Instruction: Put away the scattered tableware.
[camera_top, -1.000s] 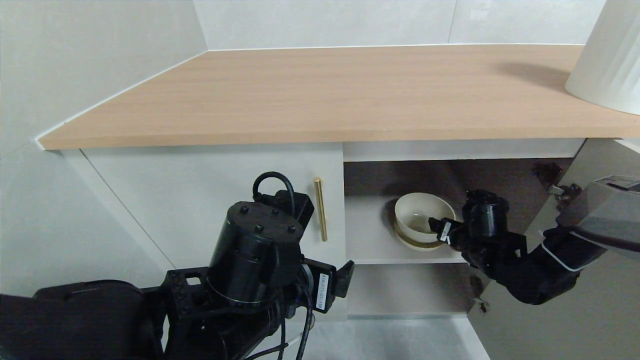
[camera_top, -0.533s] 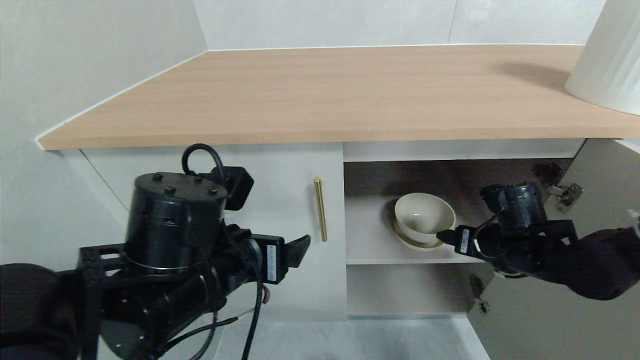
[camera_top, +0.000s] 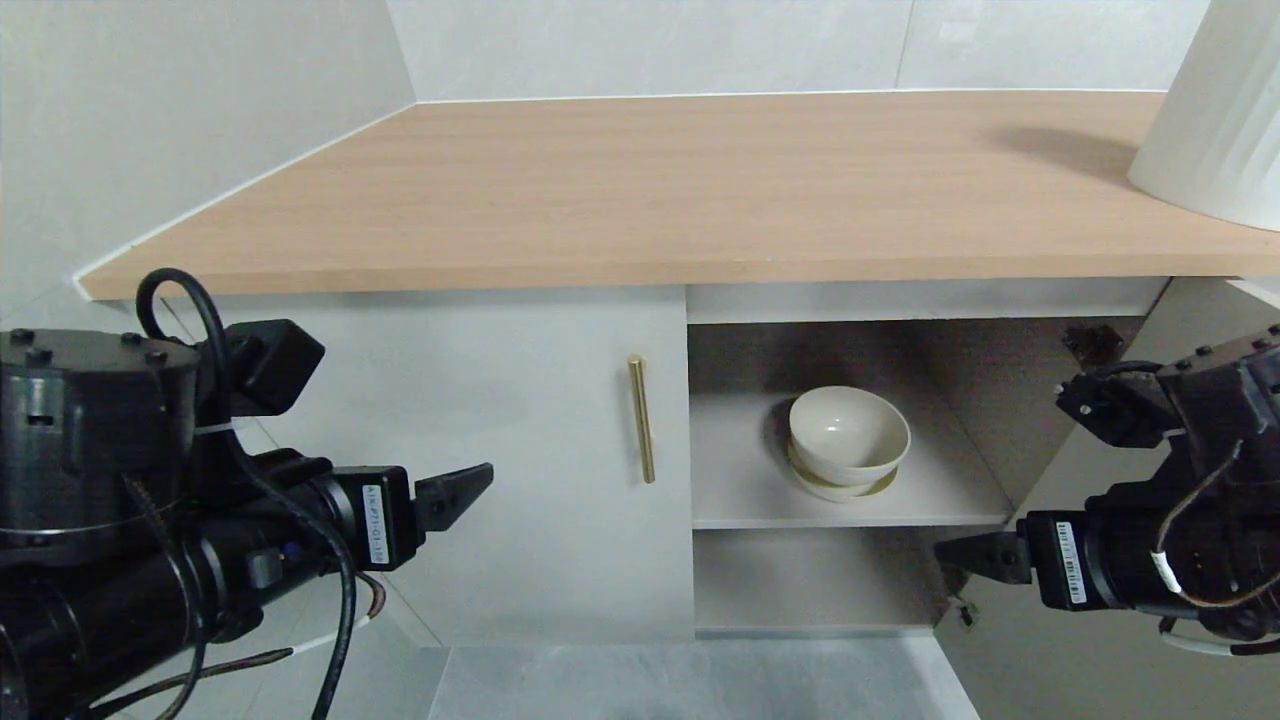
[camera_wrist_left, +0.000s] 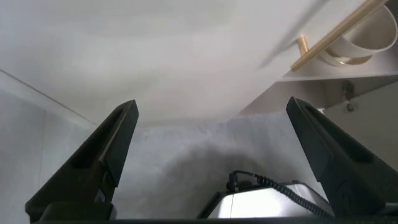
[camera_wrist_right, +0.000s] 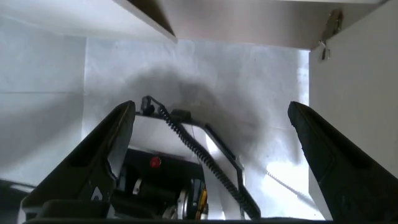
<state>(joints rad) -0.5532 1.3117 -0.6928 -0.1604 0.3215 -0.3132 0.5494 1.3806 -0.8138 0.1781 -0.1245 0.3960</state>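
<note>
A cream bowl (camera_top: 849, 434) rests on a cream plate (camera_top: 840, 487) on the upper shelf (camera_top: 740, 480) of the open cabinet; the bowl (camera_wrist_left: 367, 38) also shows in the left wrist view. My left gripper (camera_top: 455, 495) hangs at the lower left, in front of the shut left cabinet door (camera_top: 480, 440), fingers wide apart and empty (camera_wrist_left: 211, 155). My right gripper (camera_top: 975, 555) is at the right, outside the cabinet, open and empty (camera_wrist_right: 214, 155).
The right cabinet door (camera_top: 1130, 600) stands open beside my right arm. A brass handle (camera_top: 640, 418) runs down the shut door. A white ribbed container (camera_top: 1215, 110) stands on the wooden countertop (camera_top: 640, 190) at the far right. Grey floor lies below.
My right gripper has let go of the bowl and drawn back out of the cabinet, up and to the right. My left arm swung away to the left.
</note>
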